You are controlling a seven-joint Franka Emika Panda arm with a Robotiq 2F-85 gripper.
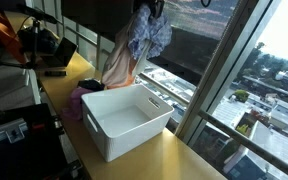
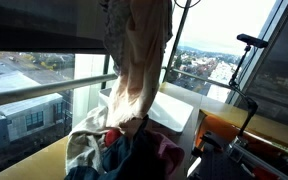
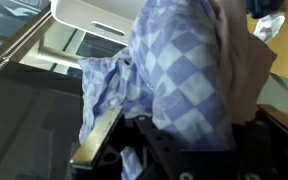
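Holding the arm raised high above the table [image 1: 189, 160], I have the gripper [image 1: 149, 7] at the top edge in an exterior view, pointing downward. Its jaws are clamped on a blue checked cloth [image 1: 154, 35], which hangs directly beneath the claw alongside a beige garment [image 1: 119, 65]. Both dangle beside the far rim of the white bin [image 1: 124, 122]. A clothes pile [image 2: 109, 155] lies beside the bin.

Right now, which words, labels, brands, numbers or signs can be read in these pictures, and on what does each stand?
None can be read. The blue and white checked cloth, the white rectangular plastic bin and the long wooden table bear no visible print; the dark equipment at the table's far end is too blurred to tell.
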